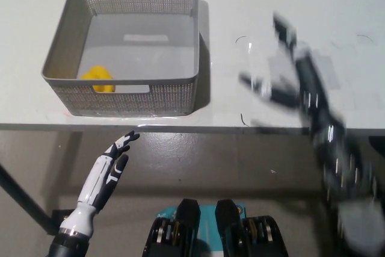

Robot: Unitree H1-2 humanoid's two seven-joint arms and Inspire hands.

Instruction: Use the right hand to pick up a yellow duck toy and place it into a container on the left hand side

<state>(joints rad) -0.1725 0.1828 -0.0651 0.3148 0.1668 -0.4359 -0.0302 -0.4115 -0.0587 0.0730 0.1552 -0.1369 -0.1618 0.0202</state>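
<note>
A yellow duck toy lies inside the grey mesh basket, in its near left corner, partly hidden behind the front wall. My black right hand is over the white table to the right of the basket, blurred by motion, fingers spread and nothing in it. My white left hand rests below the table's front edge at the lower left, fingers straight and apart, holding nothing.
The white table stretches from the basket to the right. Its front edge runs across the middle of the picture, with grey floor below it.
</note>
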